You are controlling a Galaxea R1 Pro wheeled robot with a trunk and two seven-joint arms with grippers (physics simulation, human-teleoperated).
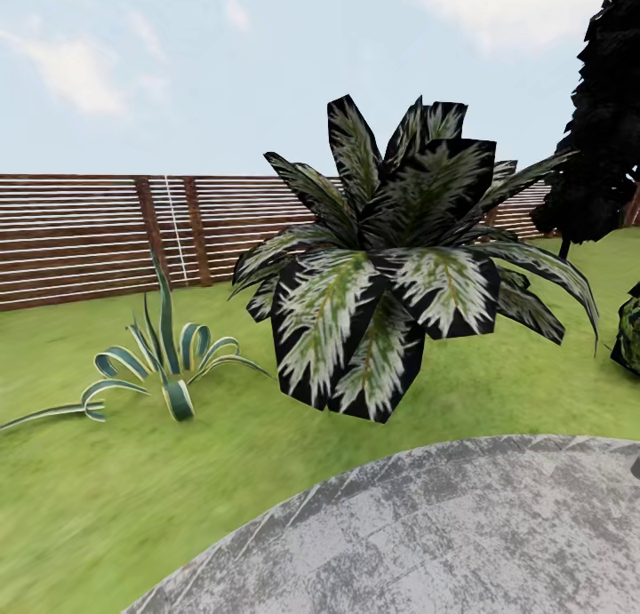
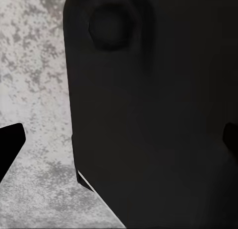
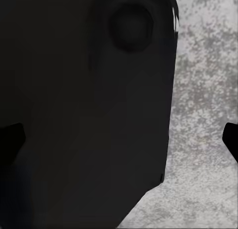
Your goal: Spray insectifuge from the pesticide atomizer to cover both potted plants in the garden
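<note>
1. One huge leafy bush [image 1: 396,259] stands on the lawn [image 1: 107,490] as the landmark; its leaves are broad, pointed, dark-edged and streaked white and green, fanning out as flat angular blades.
2. One smaller potless plant [image 1: 164,370] grows well to the left of the bush; its narrow striped leaves curl over at the tips, and one long leaf trails flat across the grass.
3. One round paved patch [image 1: 462,534] lies in front of the bush; grey, mottled stone with faint straight seams and a curved edge against the grass.
4. One brown slatted wooden fence [image 1: 89,236] runs behind the bush; horizontal slats, with two upright posts counted left of the bush.
5. One dark tree [image 1: 604,125] rises to the right of the bush; a small green leafy clump [image 1: 629,330] sits below it at the picture's edge.
6. Each wrist view shows a large smooth black robot part with one round recess over the mottled grey paving; in both, dark finger tips [image 2: 10,144] [image 3: 230,137] show at opposite edges, so the fingers stand apart on both arms, holding nothing.
7. The garden is all around; the atomizer's place cannot be told.
</note>
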